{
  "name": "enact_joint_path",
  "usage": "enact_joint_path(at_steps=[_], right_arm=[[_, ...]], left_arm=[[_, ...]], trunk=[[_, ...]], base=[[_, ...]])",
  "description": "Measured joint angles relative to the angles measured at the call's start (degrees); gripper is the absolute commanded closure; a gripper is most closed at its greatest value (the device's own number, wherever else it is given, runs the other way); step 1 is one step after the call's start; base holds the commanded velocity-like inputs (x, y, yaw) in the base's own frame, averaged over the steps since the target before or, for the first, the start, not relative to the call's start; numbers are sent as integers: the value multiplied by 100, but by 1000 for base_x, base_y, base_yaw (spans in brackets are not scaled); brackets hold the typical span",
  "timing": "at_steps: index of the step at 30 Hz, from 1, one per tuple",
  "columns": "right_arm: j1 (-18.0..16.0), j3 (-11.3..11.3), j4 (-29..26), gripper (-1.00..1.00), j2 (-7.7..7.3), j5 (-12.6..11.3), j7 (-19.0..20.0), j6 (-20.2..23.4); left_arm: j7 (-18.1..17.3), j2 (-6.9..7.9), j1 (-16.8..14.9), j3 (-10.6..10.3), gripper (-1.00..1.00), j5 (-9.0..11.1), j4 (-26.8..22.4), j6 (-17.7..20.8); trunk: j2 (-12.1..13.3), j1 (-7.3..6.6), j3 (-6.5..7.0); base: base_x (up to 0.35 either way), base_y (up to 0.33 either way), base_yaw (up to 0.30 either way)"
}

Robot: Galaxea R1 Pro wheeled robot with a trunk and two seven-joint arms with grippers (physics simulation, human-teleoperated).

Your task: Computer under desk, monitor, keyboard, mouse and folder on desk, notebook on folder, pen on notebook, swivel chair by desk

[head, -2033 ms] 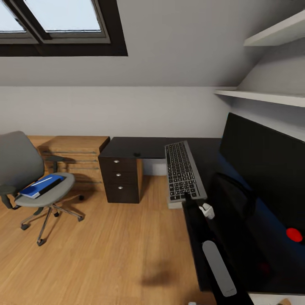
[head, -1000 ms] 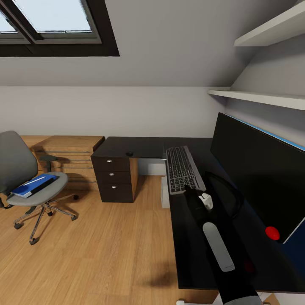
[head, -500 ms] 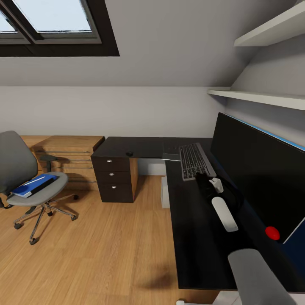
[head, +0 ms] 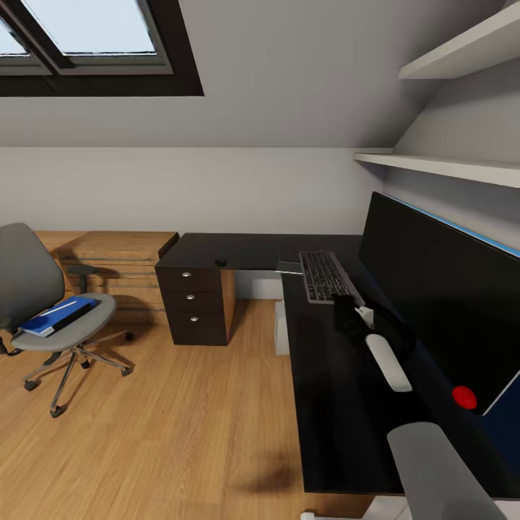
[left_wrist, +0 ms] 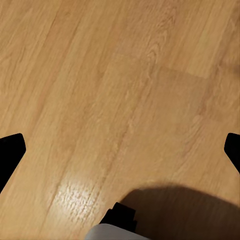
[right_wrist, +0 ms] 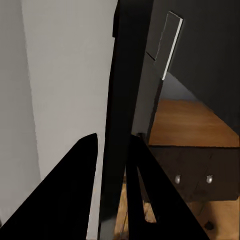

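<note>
So the keyboard is held just above the black desk, right in front of the big dark monitor, near the corner where the desk bends. My right claw is at the keyboard's near end, and from my right wrist cam the two fingers sit on either side of a thin dark edge, so I'd say it's clamped on the keyboard. My right arm stretches out over the desk toward it.

The tiny mouse sits on the other wing of the desk, above the drawer unit, well apart from the keyboard. There's a red dot down by the monitor's lower corner, can't tell what it is.

Over by the wall, the swivel chair stands on the wood floor, well away from the desk, with the blue folder on its seat and something pale lying on top of it.

My left claw hangs over bare floor with its fingertips wide apart, holding nothing.
</note>
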Motion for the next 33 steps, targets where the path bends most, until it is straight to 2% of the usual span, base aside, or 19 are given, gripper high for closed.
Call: enact_joint_path(at_steps=[1, 3, 5, 13, 29, 33], right_arm=[[7, -2, 0, 100, 0, -181, 3, 0], [17, 1, -1, 100, 4, -369, 9, -4], [53, 7, 2, 100, 17, -432, 13, -7], [172, 3, 15, 100, 19, -408, 34, -45], [276, 17, 73, 100, 26, -380, 23, -47], [299, 17, 394, 100, 27, -365, 29, -48]], left_arm=[[0, 0, 0, 0, -100, 0, 2, 2], [0, 0, 0, 0, -100, 0, 2, 1], [0, 0, 0, 0, -100, 0, 3, -3], [-14, -11, 0, -7, -100, 6, 2, -7], [-18, -26, 0, -17, -100, 0, -4, -5], [-18, -26, 0, -17, -100, 0, -4, -5]], trunk=[[0, 0, 0], [0, 0, 0], [0, 0, 0], [0, 1, 0], [0, 2, 0], [1, 3, -1]], base=[[0, 0, 0], [0, 0, 0], [0, 0, 0], [-28, 0, 0], [-234, 0, 0], [-238, 0, 0]])
